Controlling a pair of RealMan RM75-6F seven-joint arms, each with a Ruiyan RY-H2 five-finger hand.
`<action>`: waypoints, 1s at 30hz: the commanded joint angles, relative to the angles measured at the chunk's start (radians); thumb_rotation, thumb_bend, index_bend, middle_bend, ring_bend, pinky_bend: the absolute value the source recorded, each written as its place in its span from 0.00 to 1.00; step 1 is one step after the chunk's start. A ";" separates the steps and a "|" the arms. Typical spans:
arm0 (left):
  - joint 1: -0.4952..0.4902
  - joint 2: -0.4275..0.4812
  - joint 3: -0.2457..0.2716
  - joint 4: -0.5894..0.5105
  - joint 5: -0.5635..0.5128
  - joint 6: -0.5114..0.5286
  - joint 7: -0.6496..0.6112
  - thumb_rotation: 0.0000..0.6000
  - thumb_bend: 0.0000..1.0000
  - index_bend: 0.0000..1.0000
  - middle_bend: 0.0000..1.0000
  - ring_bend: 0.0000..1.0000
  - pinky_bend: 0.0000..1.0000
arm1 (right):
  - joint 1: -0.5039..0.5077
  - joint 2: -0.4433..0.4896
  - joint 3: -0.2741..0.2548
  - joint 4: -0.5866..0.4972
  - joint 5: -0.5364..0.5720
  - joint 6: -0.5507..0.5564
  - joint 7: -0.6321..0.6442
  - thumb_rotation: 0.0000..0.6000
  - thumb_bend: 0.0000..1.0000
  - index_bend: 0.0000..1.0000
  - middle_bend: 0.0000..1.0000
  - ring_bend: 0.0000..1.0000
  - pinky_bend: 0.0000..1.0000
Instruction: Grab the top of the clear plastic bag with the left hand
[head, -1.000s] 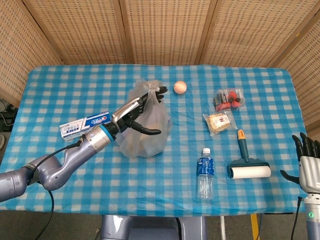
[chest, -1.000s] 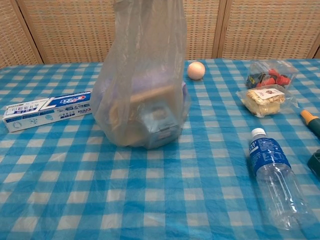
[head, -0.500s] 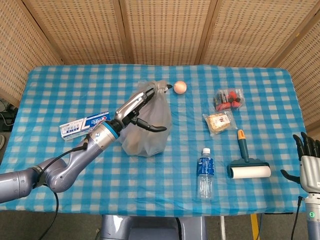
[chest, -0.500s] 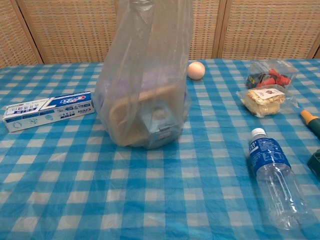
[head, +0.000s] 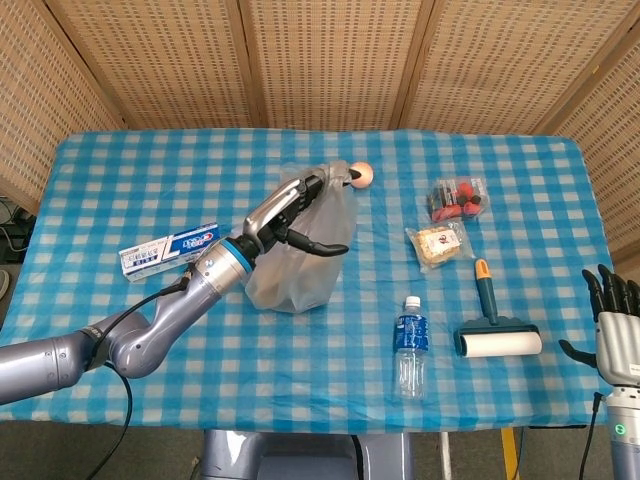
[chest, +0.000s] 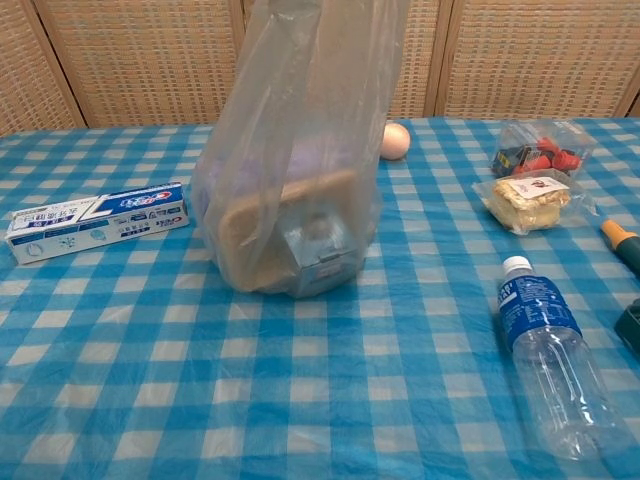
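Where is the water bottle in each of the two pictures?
Head view: the bottle lies right of center near the front table edge, just left of the lint roller.
Chest view: the bottle lies at lower right, cap pointing away.
Shared landmark: the clear bag stands to its left in both.

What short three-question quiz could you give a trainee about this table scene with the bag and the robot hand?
1. True or false: the left robot hand is at the top of the clear plastic bag.
2. Which item lies nearest the lint roller? A) toothpaste box B) water bottle C) peach
3. Fill in: the right robot hand holds ____.

Key
1. True; its fingers reach the bunched top, though a closed grip is not clear.
2. B
3. nothing; its fingers are spread, off the table's edge.
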 joint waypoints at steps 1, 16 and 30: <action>0.009 -0.063 -0.068 0.044 0.028 -0.049 -0.136 1.00 0.00 0.27 0.28 0.18 0.00 | 0.002 -0.002 -0.001 0.000 0.000 -0.002 -0.005 1.00 0.00 0.00 0.00 0.00 0.00; -0.013 -0.147 -0.066 0.099 0.025 -0.111 -0.159 1.00 0.00 0.51 0.56 0.42 0.18 | 0.001 0.002 0.001 -0.004 0.004 -0.002 0.002 1.00 0.00 0.00 0.00 0.00 0.00; 0.042 -0.163 -0.115 0.077 0.058 -0.216 -0.250 1.00 0.00 0.75 0.76 0.65 0.72 | 0.002 0.002 -0.003 -0.008 0.000 -0.003 -0.002 1.00 0.00 0.00 0.00 0.00 0.00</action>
